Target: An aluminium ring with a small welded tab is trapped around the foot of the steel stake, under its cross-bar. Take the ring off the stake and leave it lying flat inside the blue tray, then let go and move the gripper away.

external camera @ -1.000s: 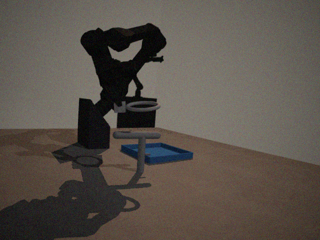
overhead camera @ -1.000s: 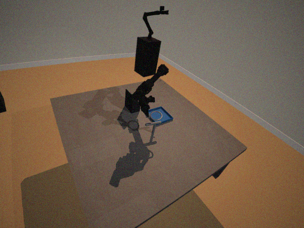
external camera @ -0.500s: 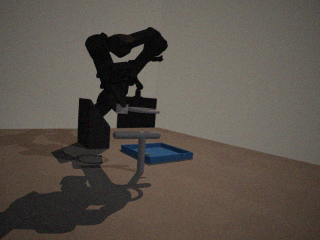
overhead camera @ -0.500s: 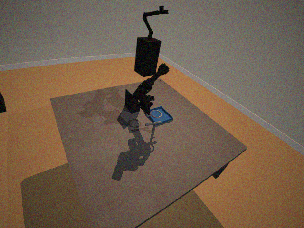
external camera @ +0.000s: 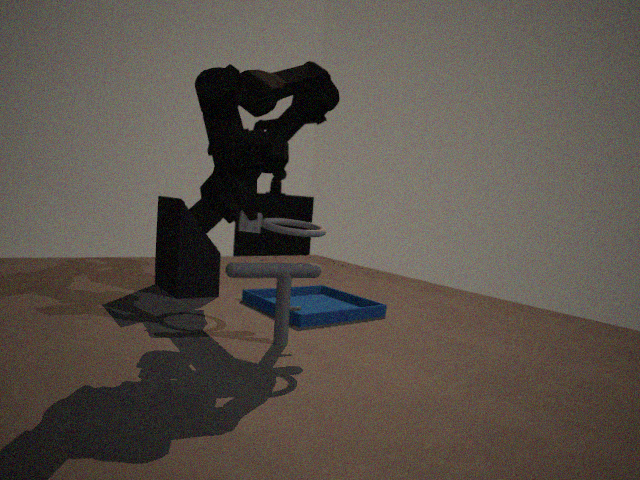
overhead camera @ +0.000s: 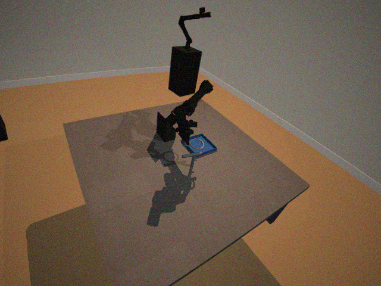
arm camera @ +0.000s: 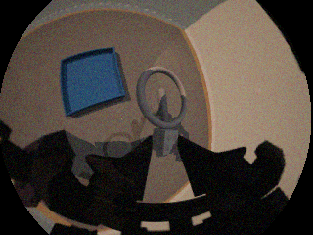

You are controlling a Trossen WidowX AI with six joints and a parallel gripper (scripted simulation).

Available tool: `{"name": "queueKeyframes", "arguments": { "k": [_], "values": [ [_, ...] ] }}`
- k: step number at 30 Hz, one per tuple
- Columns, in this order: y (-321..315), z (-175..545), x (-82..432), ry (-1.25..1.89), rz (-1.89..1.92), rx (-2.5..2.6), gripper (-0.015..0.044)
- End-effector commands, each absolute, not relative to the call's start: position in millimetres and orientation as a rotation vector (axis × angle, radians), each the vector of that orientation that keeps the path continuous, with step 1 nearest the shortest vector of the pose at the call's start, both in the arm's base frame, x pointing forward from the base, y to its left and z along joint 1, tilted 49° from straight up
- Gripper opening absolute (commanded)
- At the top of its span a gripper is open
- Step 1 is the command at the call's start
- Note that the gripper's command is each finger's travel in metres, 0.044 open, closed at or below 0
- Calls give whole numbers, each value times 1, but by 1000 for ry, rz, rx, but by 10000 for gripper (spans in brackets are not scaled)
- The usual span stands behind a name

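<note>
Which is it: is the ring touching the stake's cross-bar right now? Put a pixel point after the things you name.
Apart. The exterior view shows the ring (overhead camera: pixel 203 143) (external camera: pixel 293 230) (arm camera: pixel 142 93) above the cross-bar (overhead camera: pixel 191 155) (external camera: pixel 272 270), background visible between them.
</note>
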State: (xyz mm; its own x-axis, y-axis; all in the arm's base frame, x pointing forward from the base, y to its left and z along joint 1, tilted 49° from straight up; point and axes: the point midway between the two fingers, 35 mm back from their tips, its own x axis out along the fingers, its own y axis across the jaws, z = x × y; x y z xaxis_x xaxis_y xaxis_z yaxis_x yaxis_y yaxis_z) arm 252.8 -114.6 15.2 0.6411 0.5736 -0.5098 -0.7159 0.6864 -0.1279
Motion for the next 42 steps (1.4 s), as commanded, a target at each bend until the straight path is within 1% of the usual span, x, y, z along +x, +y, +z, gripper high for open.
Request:
{"name": "queueKeyframes", "arguments": {
  "k": [1, 20, 42],
  "values": [
    [-110, 19, 253, 543, 746, -274, 0],
    [-87, 35, 249, 907, 625, -38, 0],
    [-69, 60, 237, 1210, 260, 183, 0]
  ]
}}
